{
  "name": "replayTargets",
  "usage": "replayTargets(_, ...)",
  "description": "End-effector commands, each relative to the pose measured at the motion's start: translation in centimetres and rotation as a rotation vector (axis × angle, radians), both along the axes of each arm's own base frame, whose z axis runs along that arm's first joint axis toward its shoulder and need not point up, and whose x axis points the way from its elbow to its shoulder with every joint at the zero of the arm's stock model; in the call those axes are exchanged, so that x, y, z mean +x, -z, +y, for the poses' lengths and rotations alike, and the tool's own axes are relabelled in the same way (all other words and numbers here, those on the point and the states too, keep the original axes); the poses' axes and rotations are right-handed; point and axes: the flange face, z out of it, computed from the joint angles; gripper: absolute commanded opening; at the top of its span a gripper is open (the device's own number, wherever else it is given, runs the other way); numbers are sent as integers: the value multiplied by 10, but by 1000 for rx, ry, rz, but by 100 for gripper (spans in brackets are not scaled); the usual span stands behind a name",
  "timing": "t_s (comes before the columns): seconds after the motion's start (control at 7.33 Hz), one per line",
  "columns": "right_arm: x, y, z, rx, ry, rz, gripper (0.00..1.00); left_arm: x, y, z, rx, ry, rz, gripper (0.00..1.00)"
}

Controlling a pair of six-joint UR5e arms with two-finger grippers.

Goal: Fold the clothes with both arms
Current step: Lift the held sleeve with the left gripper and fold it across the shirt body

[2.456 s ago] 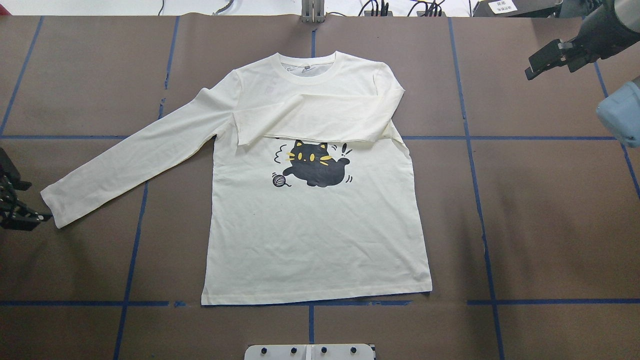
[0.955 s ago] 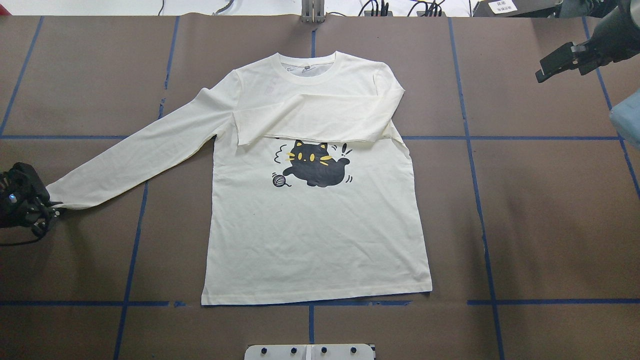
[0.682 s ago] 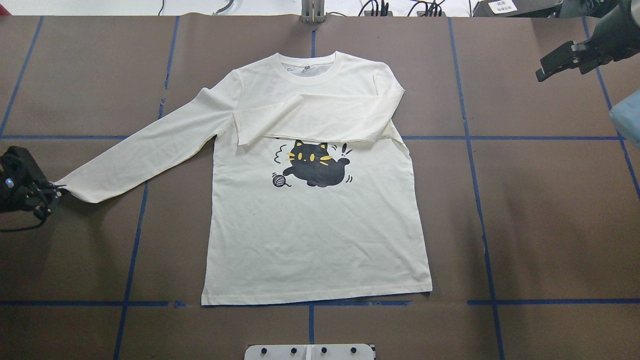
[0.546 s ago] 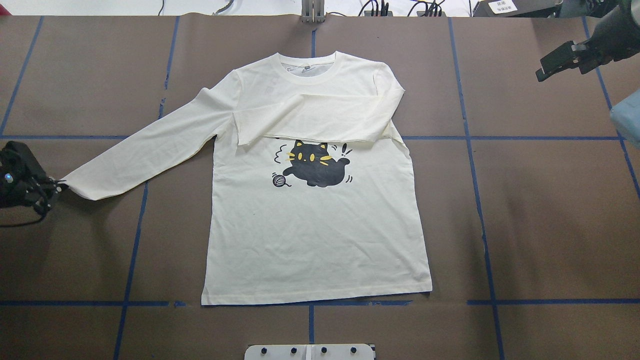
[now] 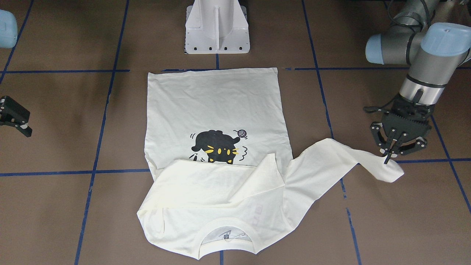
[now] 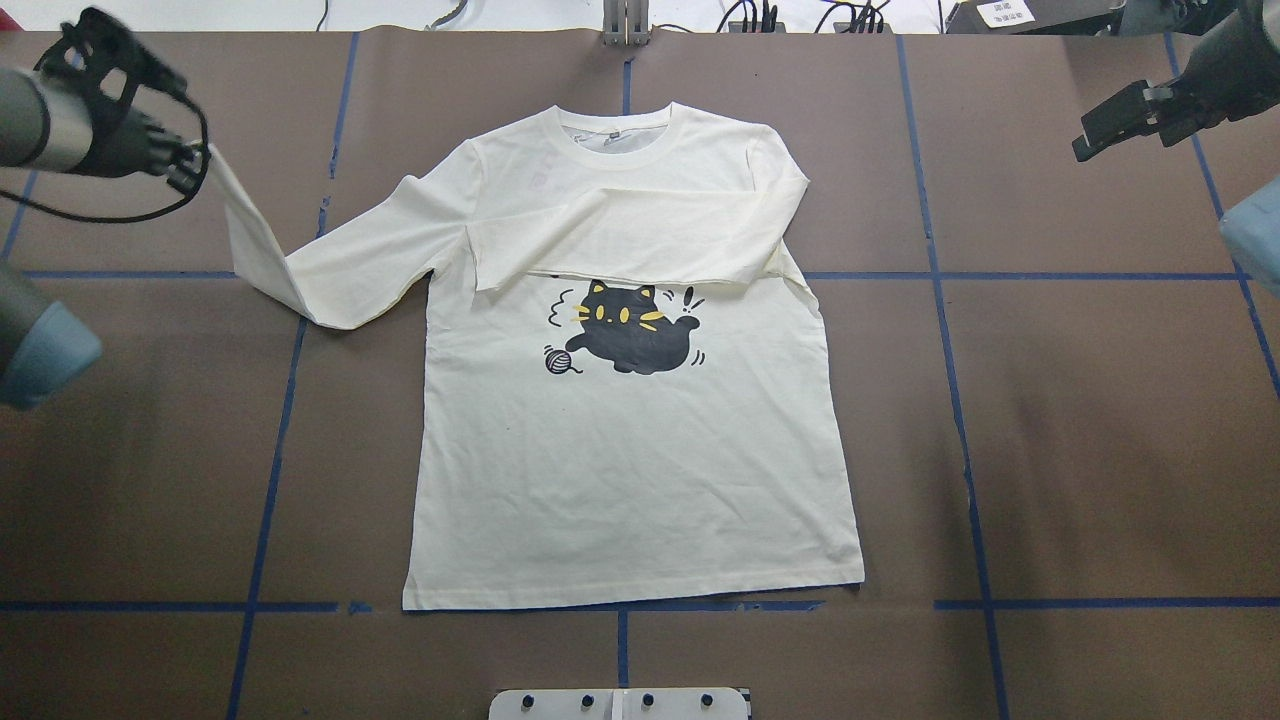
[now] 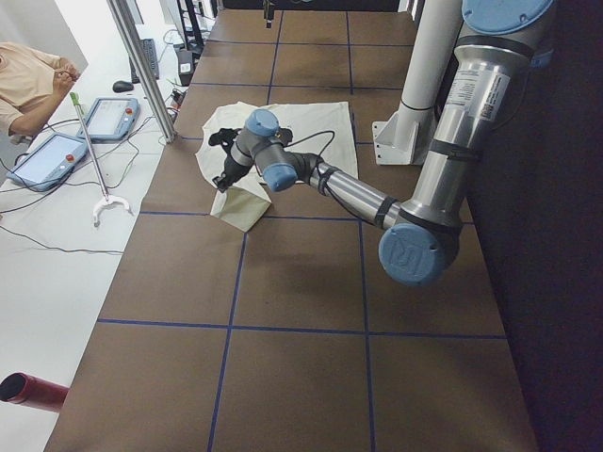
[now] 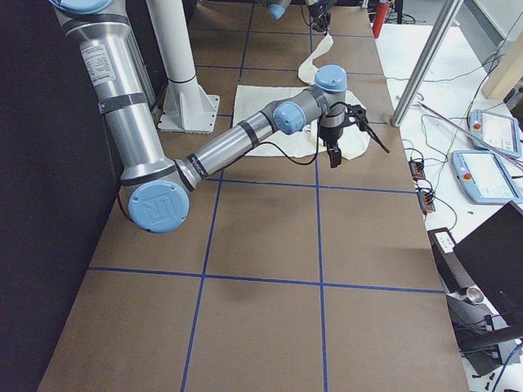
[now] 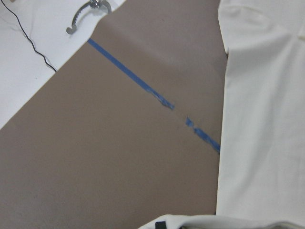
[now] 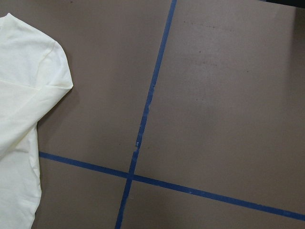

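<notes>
The left gripper (image 5: 389,156) is pinching one sleeve cuff of the shirt (image 6: 620,480), fingertips buried in the cloth. The shirt is lying face up on the table (image 6: 1050,450), its other sleeve folded across the chest above the cat print (image 6: 625,340). The right gripper (image 6: 1105,125) is hanging well apart, and its jaws stand wide open.

Inventory by count:

- One brown paper-covered table (image 6: 1100,450).
- One cream-white long-sleeved shirt (image 6: 630,480), with two sleeves, one black cat print (image 6: 630,340) and one small grey yarn-ball print (image 6: 557,360).
- Two grey-silver tubular jointed robot arms: left arm (image 5: 419,70) and right arm (image 8: 245,135).
- Two black skeletal two-finger grippers: left gripper (image 5: 387,159) and right gripper (image 5: 22,123).
- One white pedestal base (image 5: 217,33), at the table's robot-side edge.
- Two blue-grey screen pendants past the operators' edge: first pendant (image 7: 111,118) and second pendant (image 7: 47,160).
- One person (image 7: 28,80).
- One red cylinder (image 7: 33,391).
</notes>
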Motion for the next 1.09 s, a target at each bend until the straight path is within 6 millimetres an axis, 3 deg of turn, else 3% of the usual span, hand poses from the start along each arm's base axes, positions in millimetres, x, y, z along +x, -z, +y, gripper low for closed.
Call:
replayTargets(0.0, 2, 0, -1, -2, -5, 0, 100, 62, 159, -24, -197, 171, 144, 0)
replayTargets(0.14, 2, 0, -1, -2, -5, 0, 100, 133, 221, -10, -258, 263, 194, 0)
replayTargets(0.27, 3, 0, -1, -5, -9, 0, 100, 191, 277, -10, -305, 345, 251, 0)
replayTargets(0.41, 4, 0, -2, -5, -10, 0, 100, 244, 310, 17, -254, 389, 262, 0)
replayTargets(0.55, 5, 0, -1, -8, -15, 0, 100, 293, 308, 57, -175, 405, 245, 0)
replayTargets(0.68, 6, 0, 0, -9, -17, -2, 100, 334, 297, 83, -125, 398, 258, 0)
replayTargets(0.82, 7, -1, -1, -9, -21, 2, 100, 368, 285, 93, -84, 399, 288, 0)
replayTargets(0.96, 7, -1, -2, -8, -24, 5, 100, 384, 276, 95, -68, 389, 321, 0)
